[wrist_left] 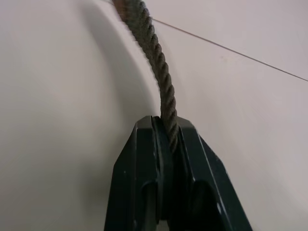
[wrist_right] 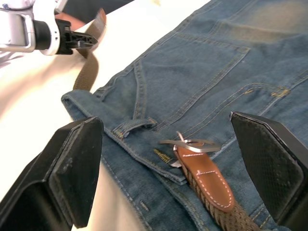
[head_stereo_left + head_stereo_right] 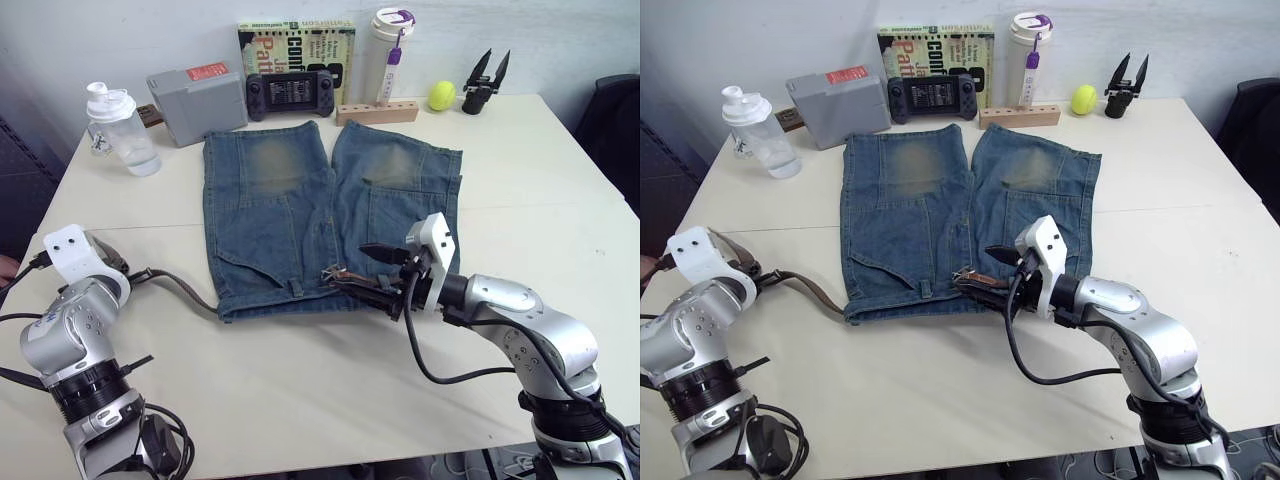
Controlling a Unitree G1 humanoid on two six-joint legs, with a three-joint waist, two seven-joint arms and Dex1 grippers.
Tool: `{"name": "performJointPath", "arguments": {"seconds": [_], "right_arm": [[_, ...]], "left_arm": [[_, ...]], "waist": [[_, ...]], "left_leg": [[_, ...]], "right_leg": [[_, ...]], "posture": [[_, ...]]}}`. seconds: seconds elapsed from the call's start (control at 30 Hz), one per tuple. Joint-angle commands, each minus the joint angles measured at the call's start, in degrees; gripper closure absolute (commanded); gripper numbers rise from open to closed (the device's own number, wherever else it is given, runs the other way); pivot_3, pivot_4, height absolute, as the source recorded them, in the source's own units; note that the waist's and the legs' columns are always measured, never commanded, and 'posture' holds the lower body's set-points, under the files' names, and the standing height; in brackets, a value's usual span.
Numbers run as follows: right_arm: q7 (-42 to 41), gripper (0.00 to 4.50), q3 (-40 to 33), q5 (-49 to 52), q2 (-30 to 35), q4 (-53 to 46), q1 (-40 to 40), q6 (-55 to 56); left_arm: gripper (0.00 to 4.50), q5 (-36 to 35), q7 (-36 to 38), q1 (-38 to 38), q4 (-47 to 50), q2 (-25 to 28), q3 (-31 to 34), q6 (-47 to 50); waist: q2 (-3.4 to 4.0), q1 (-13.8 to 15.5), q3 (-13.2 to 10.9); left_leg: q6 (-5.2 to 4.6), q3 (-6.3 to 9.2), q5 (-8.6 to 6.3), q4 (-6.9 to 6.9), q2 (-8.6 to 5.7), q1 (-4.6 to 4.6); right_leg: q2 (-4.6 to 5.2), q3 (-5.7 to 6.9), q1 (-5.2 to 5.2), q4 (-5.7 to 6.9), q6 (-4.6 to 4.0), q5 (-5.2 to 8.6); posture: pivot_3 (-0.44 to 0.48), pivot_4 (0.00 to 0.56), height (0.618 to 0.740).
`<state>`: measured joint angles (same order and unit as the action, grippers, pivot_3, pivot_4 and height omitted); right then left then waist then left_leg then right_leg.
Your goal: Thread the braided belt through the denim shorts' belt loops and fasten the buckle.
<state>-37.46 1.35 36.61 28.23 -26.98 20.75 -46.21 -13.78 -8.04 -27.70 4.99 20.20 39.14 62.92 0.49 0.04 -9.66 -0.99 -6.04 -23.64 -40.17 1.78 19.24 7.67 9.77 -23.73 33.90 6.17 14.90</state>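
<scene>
Faded blue denim shorts (image 3: pixel 320 215): flat on the cream table (image 3: pixel 560 200), waistband nearest.
Braided brown belt (image 2: pixel 211 197): silver frame buckle (image 2: pixel 190 144) on the waistband beside a belt loop (image 2: pixel 134 126).
Right gripper (image 2: pixel 168 163): low, reaching leftward, fingers wide.
Left gripper (image 1: pixel 168 144): low, clamping the belt's tail.

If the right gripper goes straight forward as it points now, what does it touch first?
Probably the buckle on the belt, lying on the shorts between the open right gripper's fingers; depth is unclear.

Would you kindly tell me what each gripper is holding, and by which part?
The left gripper pinches the braided belt on its woven strap, away from the buckle. The right gripper is open, holding nothing.
</scene>
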Motion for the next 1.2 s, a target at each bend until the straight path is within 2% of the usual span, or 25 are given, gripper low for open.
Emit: {"name": "performJointPath", "arguments": {"seconds": [0.03,0.13,0.23,0.37,0.47,0.53,0.73,1.03,1.13,1.2], "right_arm": [[2.57,0.00,-1.09,-1.08,-1.08,-1.60,0.22,2.25],[3.06,0.00,-1.07,-1.82,-1.24,-1.42,0.47,3.20],[1.89,0.00,2.10,-6.59,0.14,-2.01,0.82,7.78],[-0.70,0.00,9.61,-18.86,3.39,-1.97,2.67,21.10],[-1.04,0.00,15.82,-31.38,6.81,1.07,4.33,34.23],[-1.78,0.00,17.61,-34.54,7.60,2.54,4.56,38.54],[-3.54,0.00,19.46,-34.77,6.16,3.40,4.23,41.26],[-2.09,0.00,21.40,-42.52,1.29,10.37,6.46,46.63],[-1.88,0.80,21.00,-43.98,0.58,11.11,6.51,46.63],[-1.96,1.67,20.75,-44.60,0.33,11.14,6.34,46.76]], "left_arm": [[4.47,8.46,14.18,8.90,10.65,12.66,-13.72,-29.25],[4.47,11.23,20.73,11.19,15.12,16.14,-18.66,-42.36],[4.47,15.53,30.54,16.01,19.25,22.82,-30.65,-57.14],[4.47,21.38,34.59,20.44,17.00,26.31,-37.82,-69.49],[4.47,24.40,34.34,20.55,15.94,26.91,-39.52,-73.33],[4.47,25.12,33.83,20.50,15.46,27.18,-40.26,-75.08],[4.47,26.06,33.02,21.18,14.99,25.46,-39.27,-77.25],[4.47,25.96,33.13,21.65,16.24,22.28,-37.80,-78.17],[4.50,26.29,33.27,22.11,16.51,21.88,-37.60,-78.27],[4.50,27.12,33.24,22.39,16.27,21.94,-37.56,-78.39]], "waist": [[0.00,-0.04,0.00],[-0.10,-0.14,-0.06],[-0.13,-0.08,-0.07],[-0.12,-0.12,-0.08],[-0.02,-0.25,-0.13],[0.00,-0.24,-0.15],[0.04,-0.17,-0.18],[0.04,-0.18,-0.17],[0.04,-0.22,-0.17],[0.04,-0.23,-0.17]], "left_leg": [[0.00,0.00,0.00,0.00,0.00,0.00],[0.01,-0.08,0.00,0.01,0.03,0.01],[0.04,-0.12,0.00,0.02,0.04,0.01],[0.04,-0.18,-0.01,0.03,0.06,0.01],[0.05,-0.30,-0.01,0.13,0.05,0.00],[0.05,-0.39,-0.01,0.16,0.05,-0.01],[0.05,-0.79,-0.01,0.20,0.08,0.09],[0.03,-0.76,0.00,0.11,0.11,0.12],[0.02,-0.75,0.00,0.12,0.11,0.12],[0.02,-0.75,0.00,0.11,0.12,0.12]], "right_leg": [[0.00,0.00,0.00,0.00,0.00,0.00],[-0.02,0.01,-0.03,0.02,-0.02,0.01],[-0.03,0.00,-0.06,0.02,-0.05,0.03],[-0.03,-0.05,-0.07,0.01,-0.06,0.03],[-0.03,-0.13,-0.17,0.02,-0.07,0.04],[-0.04,-0.22,-0.21,0.01,-0.07,0.04],[-0.10,-0.58,-0.62,0.20,-0.08,0.05],[-0.07,-0.56,-0.63,0.29,-0.08,0.04],[-0.07,-0.56,-0.63,0.29,-0.09,0.05],[-0.07,-0.55,-0.63,0.30,-0.09,0.05]], "posture": [[0.000,0.150,0.731],[0.000,0.150,0.731],[0.000,0.150,0.731],[0.000,0.150,0.731],[0.000,0.150,0.731],[0.000,0.150,0.731],[0.000,0.150,0.731],[0.000,0.150,0.731],[0.000,0.150,0.731],[0.000,0.150,0.731]]}}
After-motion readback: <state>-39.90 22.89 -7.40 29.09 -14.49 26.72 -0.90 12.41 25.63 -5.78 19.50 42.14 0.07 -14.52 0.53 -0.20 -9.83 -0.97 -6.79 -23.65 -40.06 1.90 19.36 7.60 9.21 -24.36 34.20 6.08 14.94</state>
